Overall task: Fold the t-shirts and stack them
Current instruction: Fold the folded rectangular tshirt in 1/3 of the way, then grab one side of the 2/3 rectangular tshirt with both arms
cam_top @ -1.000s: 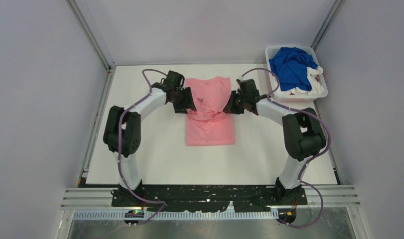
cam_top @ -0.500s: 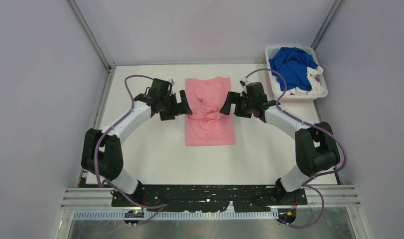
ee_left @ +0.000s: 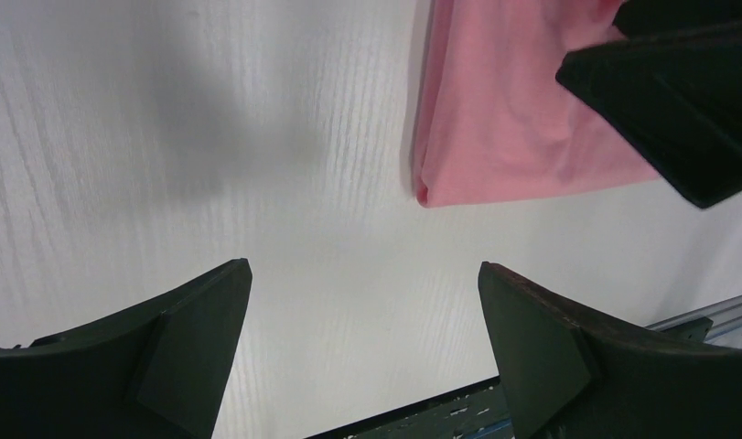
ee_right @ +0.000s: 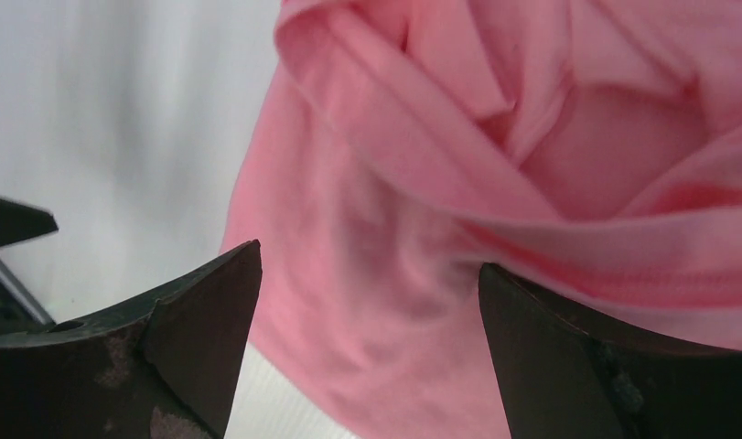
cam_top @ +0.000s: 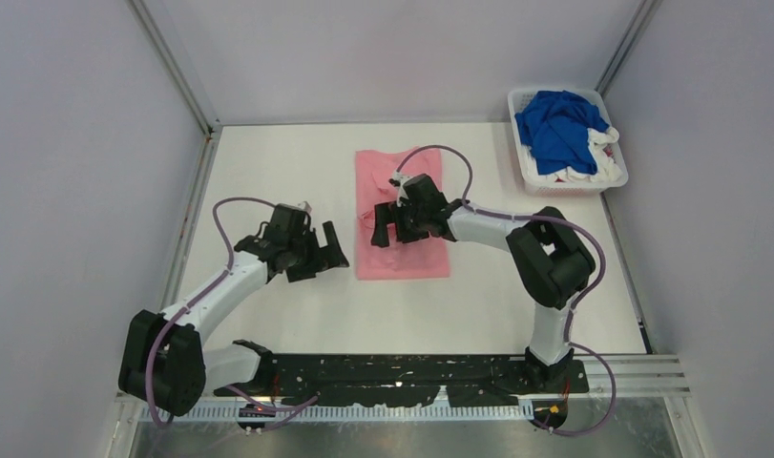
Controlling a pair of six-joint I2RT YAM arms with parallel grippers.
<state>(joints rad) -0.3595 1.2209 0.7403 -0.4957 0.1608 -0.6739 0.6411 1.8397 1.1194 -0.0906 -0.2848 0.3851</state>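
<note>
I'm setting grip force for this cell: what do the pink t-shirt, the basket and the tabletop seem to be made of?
The pink t-shirt looks like soft matte knit cloth, likely cotton; it creases and shows a stitched hem. The basket is apparently white plastic, with slatted walls. The tabletop is white board with faint wood-grain lines, probably laminate.

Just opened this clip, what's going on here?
Two robot arms are folding a pink shirt on the white table. The shirt is a narrow strip, and its middle is bunched. The right gripper hovers over that rumpled part with its jaws open, holding nothing. The left gripper is off the cloth, beside the shirt's near left corner, with its jaws also open. A blue shirt and white ones wait in the basket.
</note>
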